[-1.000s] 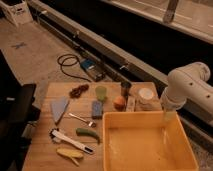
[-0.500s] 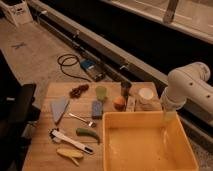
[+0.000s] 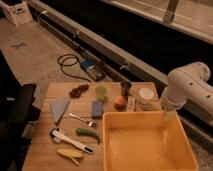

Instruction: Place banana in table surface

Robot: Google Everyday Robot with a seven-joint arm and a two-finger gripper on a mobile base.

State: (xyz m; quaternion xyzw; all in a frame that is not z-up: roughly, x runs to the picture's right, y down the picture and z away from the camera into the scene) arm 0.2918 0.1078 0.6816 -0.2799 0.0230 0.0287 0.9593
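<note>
The small yellow, slightly curved banana (image 3: 70, 154) is lying on the flat light-brown wooden tabletop (image 3: 42, 131), in its near left corner. It is sitting just in front of the white-handled tool (image 3: 70, 141) and the green curved pod-shaped vegetable (image 3: 87, 133), and it appears to be touching neither. Its long axis is running roughly left to right, almost parallel to the near edge of the tabletop, with the right end dipping a little toward the camera.

The white robot arm (image 3: 187, 90) is reaching in from the right, and its pincer (image 3: 168, 116) is hanging at the far right corner of the big yellow plastic tub (image 3: 106, 142), just above or just inside the rim. Whether the pincer is spread, pressed together or pinching something I cannot tell. Nothing yellow and banana-shaped is showing at it.

The relation that matters is this: the banana is lying well apart from the pincer, to the left of it and nearer the camera, with the whole width of the tub sitting between them. The one arm is working from the opposite side of the tabletop.

Judging from how things are lying, the banana is still resting on the wood and not in the tub, so the placing is looking not yet begun. Any reach for the fruit would be calling for a crossing over the tub and a grip across the short width of the banana, avoiding the tool lying just beside it.
</note>
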